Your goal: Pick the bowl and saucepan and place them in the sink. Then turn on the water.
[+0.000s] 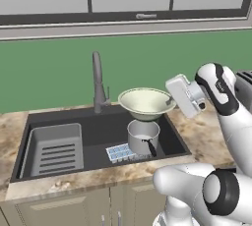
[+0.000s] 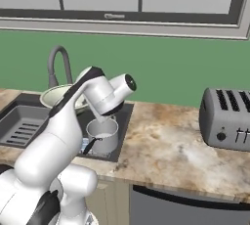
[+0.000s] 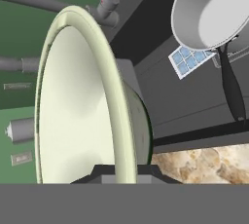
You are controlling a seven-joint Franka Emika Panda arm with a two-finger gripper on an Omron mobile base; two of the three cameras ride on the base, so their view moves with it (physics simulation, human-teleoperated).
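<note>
I have the tool (image 3: 125, 172) clamped on the bowl (image 1: 146, 101) rim, holding it above the sink (image 1: 98, 131). The saucepan (image 1: 143, 135) sits lower, between one and two o'clock, so I'd release leftward, toward nine.

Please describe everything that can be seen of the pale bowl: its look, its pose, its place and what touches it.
The bowl is wide, shallow and conical, pale greenish-white and glossy, perhaps ceramic, with nothing inside. It hangs roughly level in the air above the right part of the sink, higher than the saucepan and off to its side, near the faucet. The gripper is shut on its rim at the side towards the arm; in the hand view the rim runs between the fingertips. Nothing else touches it.
</note>
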